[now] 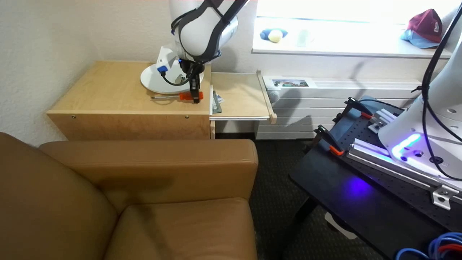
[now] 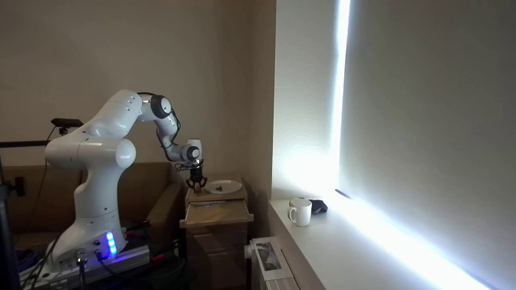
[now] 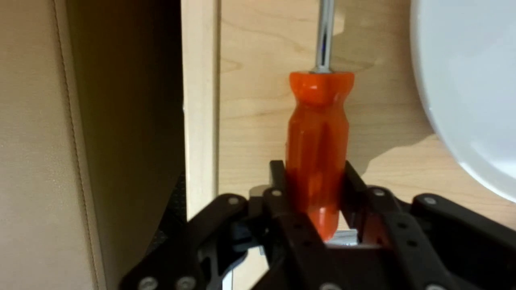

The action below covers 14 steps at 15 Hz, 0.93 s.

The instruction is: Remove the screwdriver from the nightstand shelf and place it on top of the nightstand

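Observation:
The screwdriver (image 1: 184,96), with its orange-red handle and thin metal shaft, lies level over the nightstand (image 1: 108,86) top near its armchair-side edge. In the wrist view the screwdriver (image 3: 318,125) points its shaft away from the gripper. My gripper (image 3: 315,177) is shut on the handle's rear part, one finger on each side. In an exterior view the gripper (image 1: 196,98) points down at the top's shelf-side end. The screwdriver is on or just above the wood; I cannot tell if it touches. The nightstand shelf (image 1: 240,90) is pulled out and also shows in an exterior view (image 2: 217,215).
A white round plate (image 1: 153,81) (image 3: 471,80) with a small item on it stands on the top, close beside the screwdriver. A grey flat item (image 1: 216,105) lies on the shelf. The brown armchair (image 1: 151,153) borders the nightstand. A radiator (image 1: 335,94) stands beyond the shelf.

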Each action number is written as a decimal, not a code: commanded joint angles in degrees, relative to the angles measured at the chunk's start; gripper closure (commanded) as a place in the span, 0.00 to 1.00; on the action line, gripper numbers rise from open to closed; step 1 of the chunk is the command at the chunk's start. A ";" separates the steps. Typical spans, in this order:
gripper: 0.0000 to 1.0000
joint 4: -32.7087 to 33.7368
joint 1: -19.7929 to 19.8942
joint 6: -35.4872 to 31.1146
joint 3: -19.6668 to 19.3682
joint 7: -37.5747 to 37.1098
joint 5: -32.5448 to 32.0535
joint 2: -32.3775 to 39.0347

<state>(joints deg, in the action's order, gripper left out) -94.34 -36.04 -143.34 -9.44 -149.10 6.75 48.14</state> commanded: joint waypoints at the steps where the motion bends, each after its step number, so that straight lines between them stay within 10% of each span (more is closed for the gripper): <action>1: 0.92 3.43 2.75 2.83 2.49 0.38 4.16 1.77; 5: 0.92 3.18 6.56 0.43 6.20 0.00 2.90 2.17; 7: 0.42 3.50 5.66 1.61 4.63 0.00 5.09 2.71; 14: 0.02 1.90 10.83 4.59 11.28 0.52 3.93 0.19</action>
<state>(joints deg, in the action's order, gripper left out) -92.09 -28.04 -142.24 -1.73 -149.10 10.50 50.18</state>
